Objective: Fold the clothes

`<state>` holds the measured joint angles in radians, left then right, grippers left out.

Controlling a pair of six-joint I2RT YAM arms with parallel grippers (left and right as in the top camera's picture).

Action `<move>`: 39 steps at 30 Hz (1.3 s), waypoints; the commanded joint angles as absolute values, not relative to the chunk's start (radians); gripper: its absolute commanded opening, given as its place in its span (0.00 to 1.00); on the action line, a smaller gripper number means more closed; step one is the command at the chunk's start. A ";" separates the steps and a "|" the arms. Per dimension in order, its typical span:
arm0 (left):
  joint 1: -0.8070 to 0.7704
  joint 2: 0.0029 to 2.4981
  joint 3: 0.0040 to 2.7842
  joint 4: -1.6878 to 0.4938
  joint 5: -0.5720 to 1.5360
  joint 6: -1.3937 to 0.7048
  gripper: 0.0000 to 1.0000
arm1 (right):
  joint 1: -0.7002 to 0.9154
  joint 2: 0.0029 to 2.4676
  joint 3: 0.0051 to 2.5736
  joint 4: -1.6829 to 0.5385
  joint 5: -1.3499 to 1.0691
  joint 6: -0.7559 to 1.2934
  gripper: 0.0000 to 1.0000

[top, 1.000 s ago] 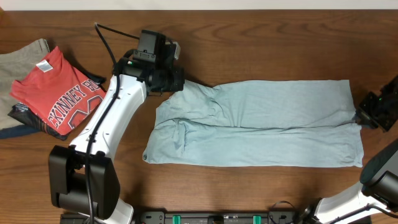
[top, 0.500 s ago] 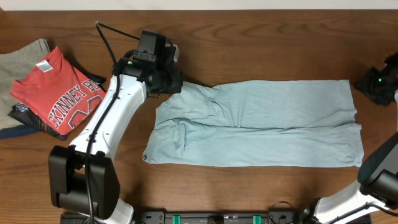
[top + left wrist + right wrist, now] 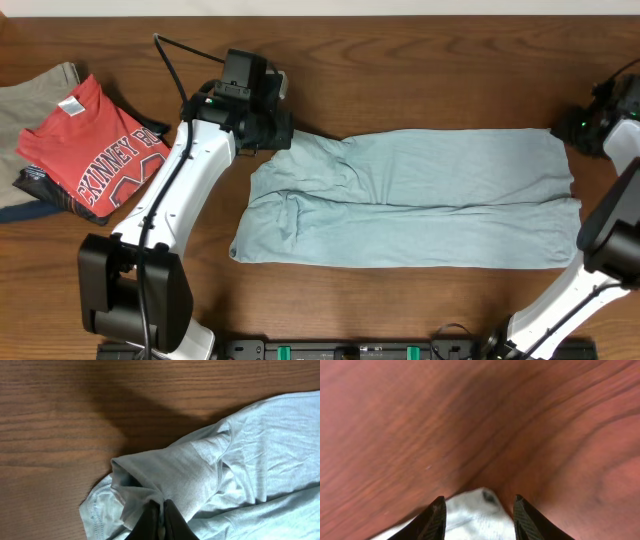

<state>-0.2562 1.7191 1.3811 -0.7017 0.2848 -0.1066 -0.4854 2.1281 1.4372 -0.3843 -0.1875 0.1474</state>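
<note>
The blue shirt (image 3: 410, 200) is lying spread lengthwise across the middle of the table (image 3: 420, 60), its near hem running fairly straight and its left end bunching into wrinkles. At the shirt's far left corner, the left gripper (image 3: 161, 507) is pinching a fold of cloth, jaws pressing tight together on the fabric and holding it up in a small hump. At the far right corner, the right gripper (image 3: 479, 502) is hanging with jaws spread wide, a tip of pale cloth showing between them but nothing being clamped. Farthest off, at the left edge, a red shirt (image 3: 95, 150) is resting on a grey garment (image 3: 35, 90), well apart from the blue one.
</note>
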 commanded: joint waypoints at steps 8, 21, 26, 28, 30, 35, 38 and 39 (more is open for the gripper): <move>-0.252 1.724 1.378 -0.702 0.276 -0.097 0.06 | -0.464 2.202 1.444 -0.372 -0.188 0.133 0.01; -0.226 1.695 1.380 -0.699 0.276 -0.098 0.06 | -0.540 2.022 1.458 -0.547 -0.188 0.145 0.01; -0.212 1.638 1.380 -0.723 0.276 -0.105 0.06 | -0.586 1.890 1.458 -0.641 -0.176 0.144 0.01; -0.212 1.621 1.380 -0.756 0.276 -0.105 0.06 | -0.600 1.848 1.458 -0.691 -0.152 0.144 0.01; -0.212 1.615 1.380 -0.802 0.276 -0.105 0.06 | -0.611 1.812 1.458 -0.757 -0.118 0.144 0.01; -0.212 1.615 1.380 -0.921 0.276 -0.106 0.06 | -0.624 1.768 1.457 -0.927 -0.027 0.144 0.01; -0.212 1.615 1.380 -0.980 0.276 -0.107 0.06 | -0.624 1.767 1.457 -1.007 0.001 0.145 0.01; -0.211 1.615 1.380 -0.996 0.276 -0.109 0.06 | -0.624 1.767 1.457 -1.024 0.003 0.145 0.01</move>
